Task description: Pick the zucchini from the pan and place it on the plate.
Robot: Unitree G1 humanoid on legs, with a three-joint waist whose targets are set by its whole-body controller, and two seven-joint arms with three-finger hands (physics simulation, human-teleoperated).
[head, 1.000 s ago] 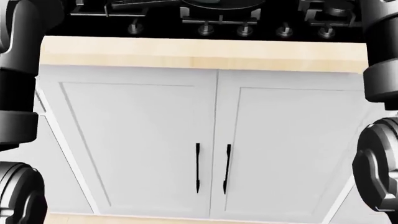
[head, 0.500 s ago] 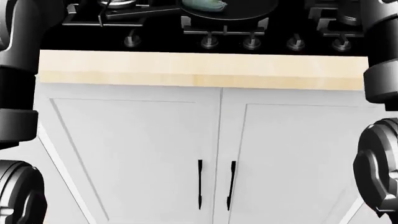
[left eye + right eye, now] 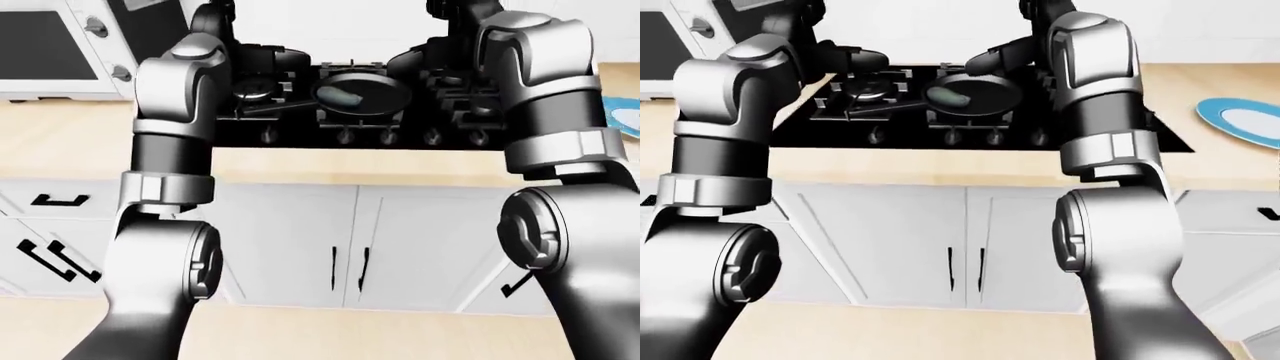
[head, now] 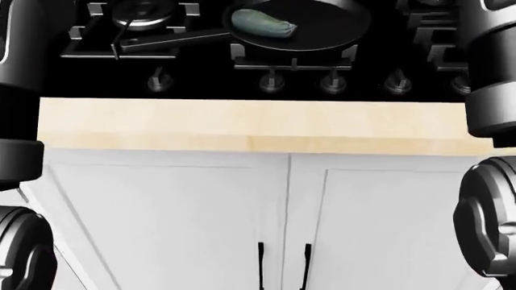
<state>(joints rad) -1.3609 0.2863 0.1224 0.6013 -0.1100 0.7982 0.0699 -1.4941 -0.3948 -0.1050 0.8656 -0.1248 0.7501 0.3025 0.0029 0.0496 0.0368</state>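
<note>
A pale green zucchini [image 4: 264,24] lies in a black pan [image 4: 326,31] on the stove, at the top of the head view. The pan's handle [image 4: 173,41] points left. A blue-rimmed plate [image 3: 1240,120] sits on the wooden counter at the far right of the right-eye view. My left hand [image 3: 862,58] hangs over the left burner, left of the pan. My right hand [image 3: 985,64] hangs just above the pan's upper right rim. Both hands are dark and small in the views, so their fingers are unclear. Neither holds anything that I can see.
The black cooktop [image 4: 201,78] has a row of knobs [image 4: 271,81] along its near edge and a burner [image 4: 141,12] left of the pan. Below the wooden counter edge [image 4: 242,124] are white cabinet doors [image 4: 161,229]. A microwave [image 3: 40,45] stands at the upper left.
The camera has moved: the counter and stove slid down in the head view. The pan and the zucchini came further into view at the top.
</note>
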